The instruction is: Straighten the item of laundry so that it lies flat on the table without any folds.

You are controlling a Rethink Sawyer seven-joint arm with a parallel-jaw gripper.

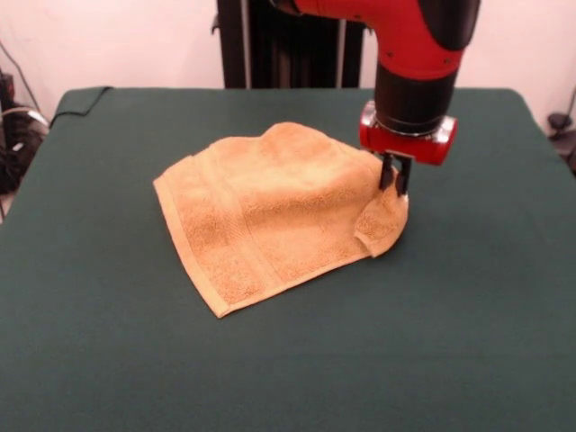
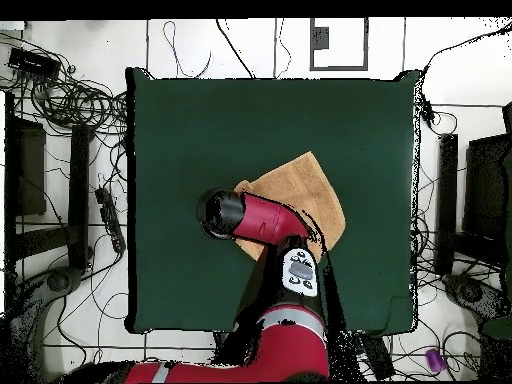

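One towel (image 1: 270,207) corner pinched by gripper (image 1: 394,184); arm (image 2: 262,220) hides half overhead.

Front view looks across the table (image 1: 108,360) toward the arm (image 1: 418,54), fairly close. Overhead looks straight down from higher, apparently much farther. The 2 views share table, towel (image 1: 270,211).
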